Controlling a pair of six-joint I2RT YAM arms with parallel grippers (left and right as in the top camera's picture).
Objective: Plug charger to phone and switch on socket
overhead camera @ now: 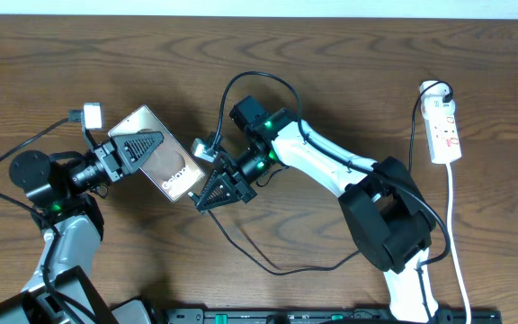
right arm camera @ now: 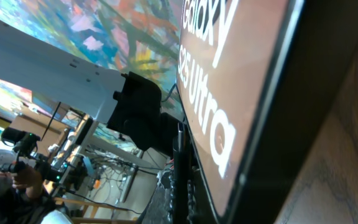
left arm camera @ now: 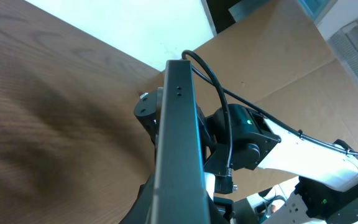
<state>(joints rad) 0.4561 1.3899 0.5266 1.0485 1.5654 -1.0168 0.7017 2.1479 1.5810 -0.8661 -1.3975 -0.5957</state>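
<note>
The phone (overhead camera: pixel 176 169), pinkish-bronze with a white lettered label, is held tilted above the table. My left gripper (overhead camera: pixel 154 142) is shut on its upper end. From the left wrist it shows edge-on, the phone (left arm camera: pixel 179 137) running up out of the left gripper (left arm camera: pixel 180 208). My right gripper (overhead camera: pixel 201 200) sits at the phone's lower end, shut on the charger (right arm camera: pixel 179 171), a thin black piece beside the phone (right arm camera: pixel 241 74). The charger's cable (overhead camera: pixel 268 267) trails across the table. At the far right lies the white socket (overhead camera: pixel 445 130) with a black plug in it.
The right arm's forearm and elbow are between the grippers and the socket. The socket's white cord (overhead camera: pixel 453 225) runs down the right edge. A black rail (overhead camera: pixel 331 316) lines the front edge. A black cable loop (overhead camera: pixel 257 76) arches above the right wrist.
</note>
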